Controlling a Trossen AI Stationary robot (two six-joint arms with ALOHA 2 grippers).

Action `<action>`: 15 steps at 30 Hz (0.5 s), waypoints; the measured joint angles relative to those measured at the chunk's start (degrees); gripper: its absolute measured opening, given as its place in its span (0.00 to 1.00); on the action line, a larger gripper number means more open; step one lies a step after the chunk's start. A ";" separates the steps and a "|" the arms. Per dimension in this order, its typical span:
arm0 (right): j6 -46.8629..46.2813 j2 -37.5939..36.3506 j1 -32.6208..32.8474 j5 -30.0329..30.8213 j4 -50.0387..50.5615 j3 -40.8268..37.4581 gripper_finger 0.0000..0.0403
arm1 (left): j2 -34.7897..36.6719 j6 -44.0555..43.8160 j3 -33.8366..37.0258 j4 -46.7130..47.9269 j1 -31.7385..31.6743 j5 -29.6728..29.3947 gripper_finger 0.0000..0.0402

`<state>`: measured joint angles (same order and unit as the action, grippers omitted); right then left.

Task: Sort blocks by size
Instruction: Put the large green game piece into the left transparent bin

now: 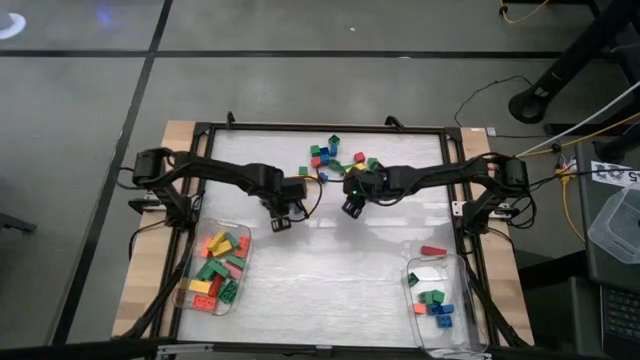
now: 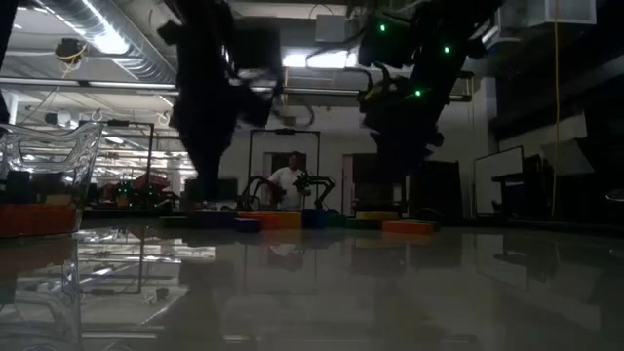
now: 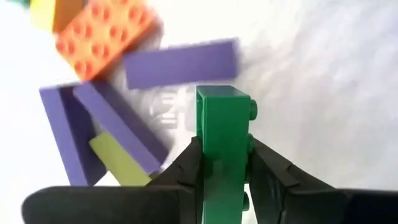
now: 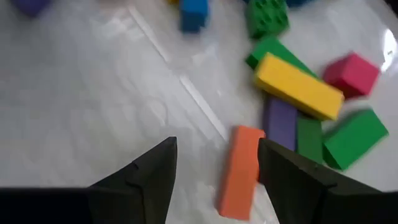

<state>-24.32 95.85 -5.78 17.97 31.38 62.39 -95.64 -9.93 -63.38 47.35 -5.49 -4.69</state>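
My left gripper (image 1: 281, 218) is over the table's middle left, shut on a long green brick (image 3: 222, 137). Under it lie purple bricks (image 3: 180, 62), an orange brick (image 3: 102, 31) and a pale green one (image 3: 121, 163). My right gripper (image 1: 352, 207) is open (image 4: 217, 149), just in front of the loose pile of blocks (image 1: 335, 158). An orange brick (image 4: 239, 171) lies on the table between its fingers, close to one of them, and no touch shows. Beyond it lie a yellow brick (image 4: 298, 87), a purple one (image 4: 280, 124) and green ones (image 4: 348, 140). My left gripper pinches the long green brick's two long sides (image 3: 214, 163) between its two fingers. The fingers lie along the brick, which sticks out past the fingertips. Its studs (image 3: 252, 109) face sideways. It looks lifted clear of the bricks below.
A clear tub (image 1: 215, 270) at the near left holds several long blocks. A clear tub (image 1: 440, 300) at the near right holds a few small blocks. A red block (image 1: 432, 250) lies on the table just beyond it. A person (image 2: 290, 180) shows far behind the table.
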 joint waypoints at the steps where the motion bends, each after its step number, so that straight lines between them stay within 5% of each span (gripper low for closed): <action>1: -0.95 0.00 -0.44 0.00 0.23 -0.46 0.55 | 0.98 0.13 -0.73 0.14 0.18 0.85 0.18; 15: -10.87 -0.02 -2.85 -1.13 -0.37 -6.30 0.55 | 20.83 -6.51 -3.61 9.32 5.61 2.90 0.18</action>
<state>-35.18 95.83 -8.63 16.84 31.02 56.10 -74.81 -16.45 -66.98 56.66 0.12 -1.79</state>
